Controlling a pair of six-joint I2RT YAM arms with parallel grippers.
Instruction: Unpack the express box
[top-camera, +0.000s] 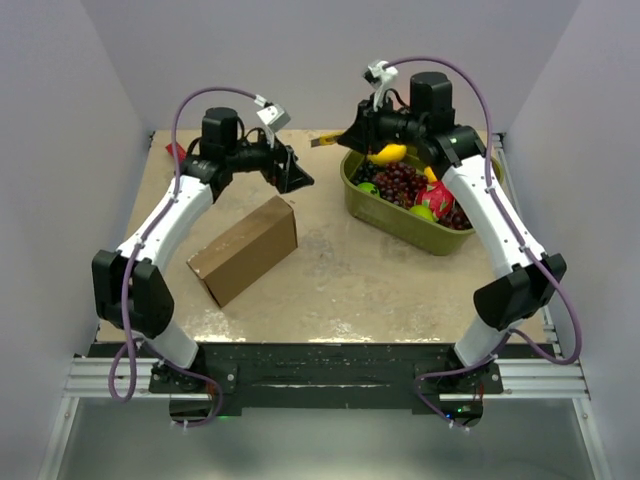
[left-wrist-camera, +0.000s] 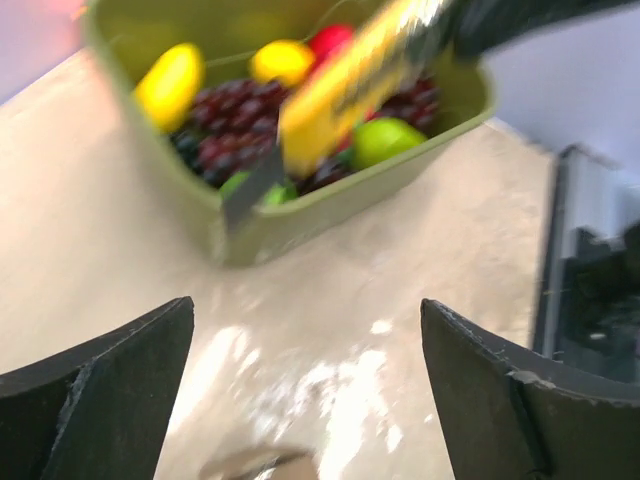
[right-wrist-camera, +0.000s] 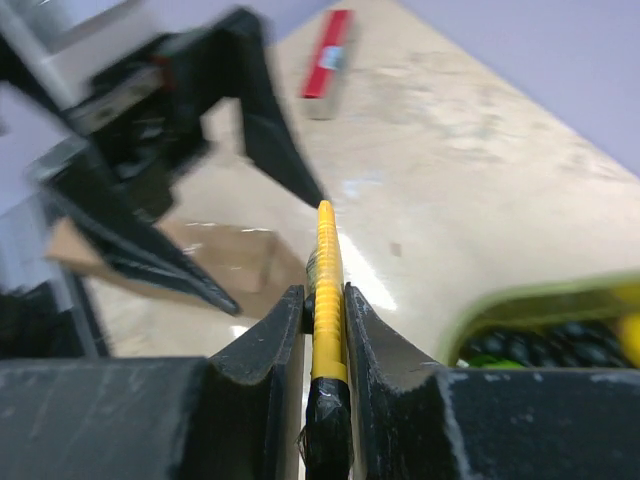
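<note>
Left of centre in the overhead view, the express box (top-camera: 243, 250) is lying closed and angled on the table (top-camera: 350, 285), with nothing touching it. Above it, the left gripper (top-camera: 298, 178) is hovering with jaws spread wide, holding nothing. At upper centre, the right gripper (right-wrist-camera: 325, 300) is clamping a yellow utility knife (right-wrist-camera: 328, 250), beside the green fruit tub (top-camera: 400, 230).

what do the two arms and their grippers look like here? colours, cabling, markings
The left arm and right arm match: white link shells, bulky black joint housings, a purple cable looping from base to wrist. The left gripper and right gripper each have two black wedge-shaped fingers. A small pale camera module sits above each wrist. No readable markings.
</note>
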